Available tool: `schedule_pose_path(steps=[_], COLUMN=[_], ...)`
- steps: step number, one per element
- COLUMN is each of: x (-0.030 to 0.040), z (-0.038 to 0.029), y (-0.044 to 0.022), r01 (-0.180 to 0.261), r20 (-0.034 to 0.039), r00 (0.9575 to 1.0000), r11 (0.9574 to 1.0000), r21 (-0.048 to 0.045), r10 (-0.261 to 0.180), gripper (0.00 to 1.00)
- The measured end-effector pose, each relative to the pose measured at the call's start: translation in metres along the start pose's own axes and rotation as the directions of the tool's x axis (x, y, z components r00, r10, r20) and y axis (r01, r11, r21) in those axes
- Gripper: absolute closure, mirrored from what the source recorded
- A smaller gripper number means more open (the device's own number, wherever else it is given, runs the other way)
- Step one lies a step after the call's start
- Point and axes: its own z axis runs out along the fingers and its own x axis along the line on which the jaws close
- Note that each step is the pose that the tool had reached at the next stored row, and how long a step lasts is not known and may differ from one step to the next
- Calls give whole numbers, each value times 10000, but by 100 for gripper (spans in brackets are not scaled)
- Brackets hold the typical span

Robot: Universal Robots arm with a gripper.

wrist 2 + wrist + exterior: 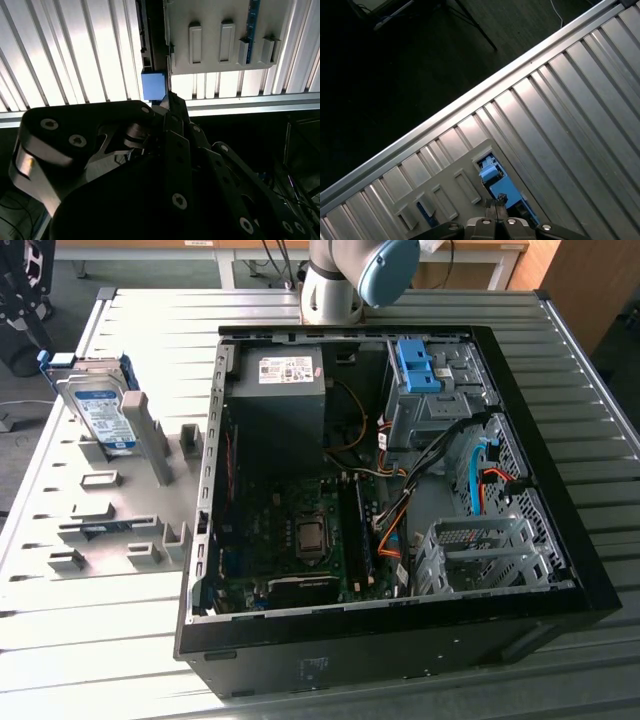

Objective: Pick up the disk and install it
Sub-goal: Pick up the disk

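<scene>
at the exterior view's left, the disk [98, 410] is found standing on edge in a grey rack [110, 530] on the slatted table [60, 640]. it is tilted back, with its long axis rising out of the rack and its labelled face turned toward the exterior camera. it is set well apart from the case. further right, the arm [345, 280] is seen at the far edge of the table, behind the case. inside the case, toward the exterior view's right, a drive cage [480, 555] is seen.

in the first wrist view the gripper [495, 202] is shown with its jaws drawn together and nothing between them. the disk's blue rail [496, 182] lies straight ahead of the tips and is judged not to be touched. in the second wrist view the same blue end is seen just past the tips, beside the rack. the disk is thus judged to lie ahead of the jaws, its narrow upper end presented to them. whether the jaws' closing line crosses its thin side cannot be told.
</scene>
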Motion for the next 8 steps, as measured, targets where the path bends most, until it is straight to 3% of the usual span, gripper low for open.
schedule_pose_path(steps=[8], x=[0], z=[0], y=[0], r01=[5], r20=[0], r00=[10000], r11=[10000], r21=[0], r10=[-5], gripper=[89])
